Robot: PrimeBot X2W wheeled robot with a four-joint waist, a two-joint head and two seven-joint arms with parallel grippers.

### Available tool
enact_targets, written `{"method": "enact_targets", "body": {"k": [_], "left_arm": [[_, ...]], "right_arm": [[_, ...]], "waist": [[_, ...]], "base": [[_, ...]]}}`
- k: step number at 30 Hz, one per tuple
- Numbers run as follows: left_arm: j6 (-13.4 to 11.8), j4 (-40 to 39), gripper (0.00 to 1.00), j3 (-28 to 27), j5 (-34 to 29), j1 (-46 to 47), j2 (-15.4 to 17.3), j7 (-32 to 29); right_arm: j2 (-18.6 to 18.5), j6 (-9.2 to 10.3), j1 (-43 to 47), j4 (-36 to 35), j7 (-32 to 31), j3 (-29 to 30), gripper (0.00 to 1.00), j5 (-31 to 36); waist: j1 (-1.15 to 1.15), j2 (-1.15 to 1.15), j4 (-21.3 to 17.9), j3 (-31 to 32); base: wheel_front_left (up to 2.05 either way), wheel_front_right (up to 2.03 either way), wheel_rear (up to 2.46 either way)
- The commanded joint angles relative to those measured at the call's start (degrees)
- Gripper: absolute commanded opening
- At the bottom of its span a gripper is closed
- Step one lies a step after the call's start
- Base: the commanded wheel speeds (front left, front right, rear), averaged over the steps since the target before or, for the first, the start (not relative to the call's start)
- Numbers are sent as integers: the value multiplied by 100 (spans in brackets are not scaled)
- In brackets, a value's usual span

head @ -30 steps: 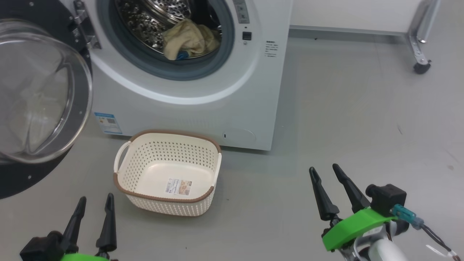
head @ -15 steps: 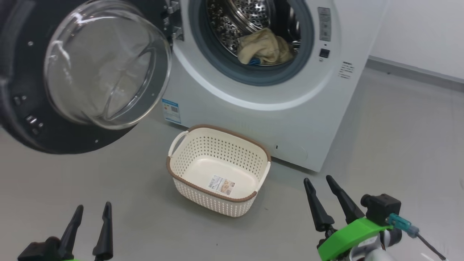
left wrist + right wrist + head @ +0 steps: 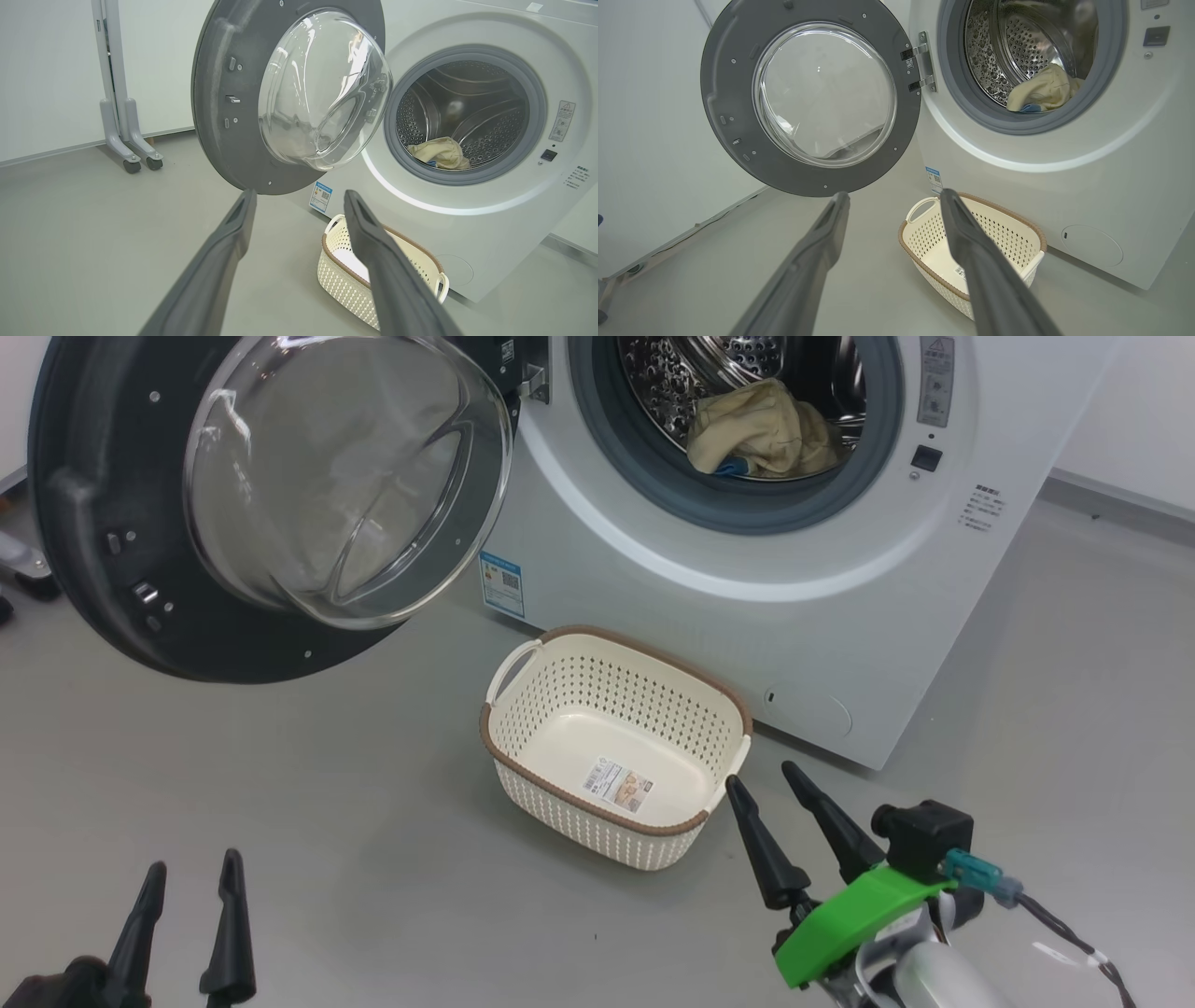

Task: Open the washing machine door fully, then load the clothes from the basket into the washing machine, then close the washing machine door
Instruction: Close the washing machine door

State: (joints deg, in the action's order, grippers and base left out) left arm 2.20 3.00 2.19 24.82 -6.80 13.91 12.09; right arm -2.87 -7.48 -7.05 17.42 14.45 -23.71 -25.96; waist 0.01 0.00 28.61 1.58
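Observation:
The white washing machine [image 3: 653, 560] [image 3: 490, 219] [image 3: 1087, 186] stands with its door [image 3: 121, 569] [image 3: 219, 116] [image 3: 724, 107] swung wide to the left, glass bowl bulging outward. Cream-yellow clothes [image 3: 766, 429] [image 3: 441, 151] [image 3: 1041, 91] with a bit of blue lie in the steel drum. The cream basket [image 3: 616, 742] [image 3: 345, 275] [image 3: 994, 238] sits on the floor before the machine, holding nothing but a label. My left gripper [image 3: 191, 863] [image 3: 299, 196] is open at the lower left, my right gripper [image 3: 766, 775] [image 3: 892, 196] open beside the basket's near right corner. Both hold nothing.
Grey floor [image 3: 280, 784] spreads around the basket. A grey wheeled stand [image 3: 124, 140] rests by the white wall left of the door. A dark caster [image 3: 19, 574] peeks out behind the door at the far left.
The head camera has turned left, so machine and basket shifted right and the whole door came into view. The right gripper sits closer to the basket. Nothing was picked up or released.

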Motion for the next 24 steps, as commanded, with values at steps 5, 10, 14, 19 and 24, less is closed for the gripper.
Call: {"method": "enact_targets", "body": {"k": [5, 10, 14, 19, 24], "left_arm": [[-93, -290, 100, -298, 34, 67, 108, 106], [-112, -306, 100, -305, 49, 53, 109, 125], [-136, -297, 100, -296, 39, 45, 125, 126], [-142, -304, 100, -274, 42, 64, 146, 105], [-142, -297, 100, -229, 49, 96, 146, 101]], "right_arm": [[0, -1, -437, -34, 55, -208, 100, -80], [0, -1, -512, 20, 55, -259, 100, -105], [0, -1, -489, 25, 55, -261, 100, -143], [0, -1, -437, 11, 55, -238, 100, -153], [0, -1, -416, -3, 55, -218, 100, -137]], "waist": [[-1, 0, 40, -48], [-1, 0, 48, -63], [-1, 0, 36, -36], [-1, 0, 22, -10], [-1, 0, 10, -15]], "base": [[0, 0, 0], [0, 0, 0], [0, 0, 0], [0, 0, 0], [0, 0, 0]]}}
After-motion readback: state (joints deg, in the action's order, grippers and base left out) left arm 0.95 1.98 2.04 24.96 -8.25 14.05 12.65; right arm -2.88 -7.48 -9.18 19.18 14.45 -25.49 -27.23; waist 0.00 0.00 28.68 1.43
